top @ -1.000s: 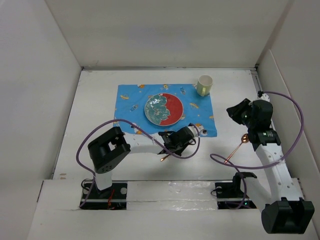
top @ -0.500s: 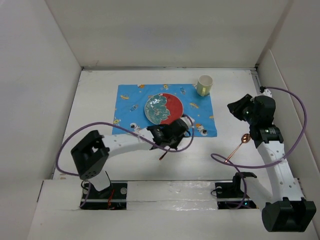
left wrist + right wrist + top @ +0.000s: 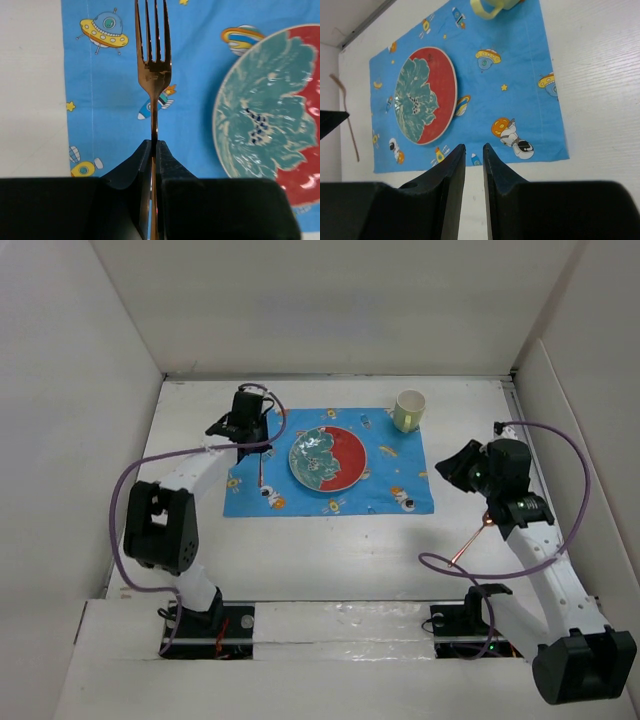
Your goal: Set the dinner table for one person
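My left gripper (image 3: 252,422) is shut on the handle of a copper fork (image 3: 261,468). It holds the fork over the left part of the blue cartoon mat (image 3: 400,475), just left of the red and green plate (image 3: 328,458). In the left wrist view the fork (image 3: 154,45) points away from the gripper (image 3: 154,142), with the plate (image 3: 270,110) to its right. My right gripper (image 3: 455,465) hovers over the white dinner table (image 3: 330,545) right of the mat. Its jaws (image 3: 474,146) stand narrowly apart with nothing between them. A copper spoon (image 3: 468,542) lies on the table, partly under the right arm.
A pale yellow cup (image 3: 409,410) stands at the mat's far right corner. White walls enclose the table on the left, back and right. Purple cables loop off both arms near the front edge.
My left arm has swung the fork from the mat's near edge to its left side, beside the plate. My right gripper has shifted slightly left toward the mat.
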Tool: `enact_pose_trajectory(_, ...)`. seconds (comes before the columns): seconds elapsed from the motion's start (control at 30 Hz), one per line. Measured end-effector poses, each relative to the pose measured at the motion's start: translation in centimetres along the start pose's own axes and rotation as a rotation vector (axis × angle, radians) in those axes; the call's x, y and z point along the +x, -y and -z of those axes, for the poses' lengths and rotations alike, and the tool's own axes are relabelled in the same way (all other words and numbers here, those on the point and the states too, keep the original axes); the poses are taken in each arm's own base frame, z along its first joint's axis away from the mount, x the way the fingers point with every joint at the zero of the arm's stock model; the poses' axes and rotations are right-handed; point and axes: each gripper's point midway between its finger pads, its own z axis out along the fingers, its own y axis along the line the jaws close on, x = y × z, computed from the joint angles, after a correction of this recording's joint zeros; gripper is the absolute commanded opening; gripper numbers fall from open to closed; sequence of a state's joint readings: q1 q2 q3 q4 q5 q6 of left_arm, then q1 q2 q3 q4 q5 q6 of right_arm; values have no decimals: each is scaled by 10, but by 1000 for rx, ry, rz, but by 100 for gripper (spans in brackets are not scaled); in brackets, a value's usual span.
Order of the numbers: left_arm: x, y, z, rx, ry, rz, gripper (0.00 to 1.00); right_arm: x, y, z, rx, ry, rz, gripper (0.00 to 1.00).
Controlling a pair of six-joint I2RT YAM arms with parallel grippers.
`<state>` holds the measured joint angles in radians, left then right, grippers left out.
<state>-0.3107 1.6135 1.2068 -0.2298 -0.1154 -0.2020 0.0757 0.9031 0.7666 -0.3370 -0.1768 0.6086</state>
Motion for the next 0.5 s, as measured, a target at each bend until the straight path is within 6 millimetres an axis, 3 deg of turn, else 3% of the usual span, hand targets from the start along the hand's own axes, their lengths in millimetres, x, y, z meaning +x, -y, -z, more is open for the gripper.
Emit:
enact_pose_trajectory(0.1, 14, -9, -30, -27, -68, -7, 0, 5, -2, -1, -10, -18, 6, 27)
enact_pose_trajectory(0.27, 31, -6, -60, -23, -137, -23, 0, 10, -1, -3, -10, -39, 14, 28)
enact_pose_trajectory(0.5, 24, -1, -83, -23, -131, -23, 0, 22, 5, -3, 15, -80, 19, 28)
